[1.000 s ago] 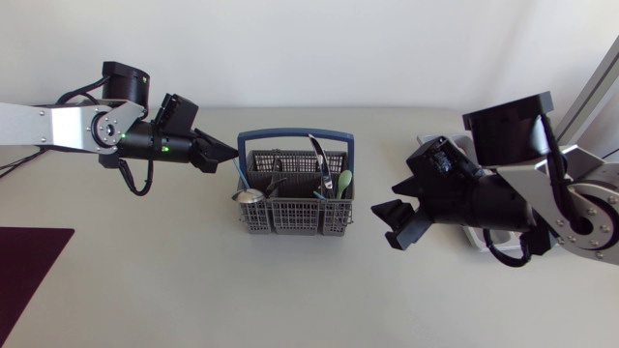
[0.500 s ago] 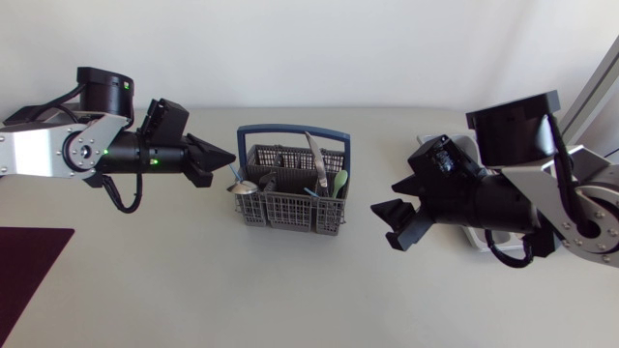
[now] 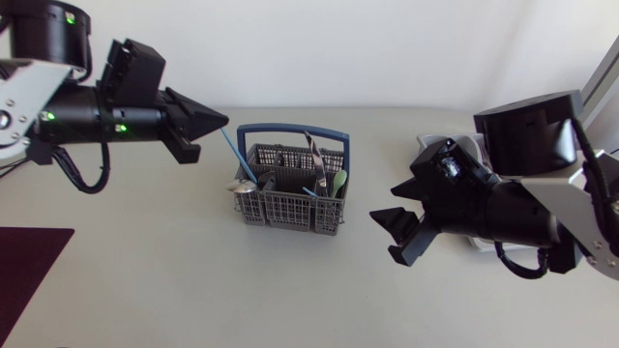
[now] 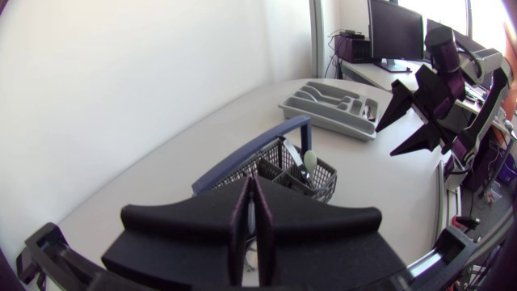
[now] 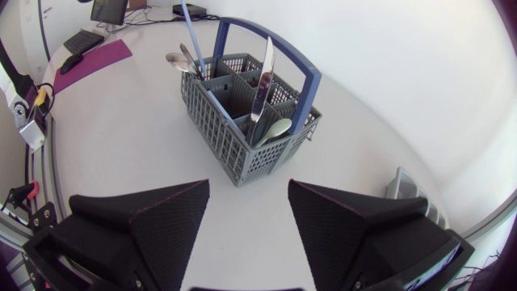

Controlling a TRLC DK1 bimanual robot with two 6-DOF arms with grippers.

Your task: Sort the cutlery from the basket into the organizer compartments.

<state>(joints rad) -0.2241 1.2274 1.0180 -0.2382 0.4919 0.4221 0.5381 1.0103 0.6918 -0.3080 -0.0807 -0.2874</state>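
left tool is clenching the top of a blue-handled utensil, its lower end sitting in the basket just below the tool. probably light, stiff, slick, so pinching mid-handle seems safest. right tool is gaping open.

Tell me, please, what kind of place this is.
Probably a robotics lab bench staging a kitchen chore: the left gripper shut on a blue-handled utensil, the right gripper open, a grey cutlery basket and an organizer on a plain table.
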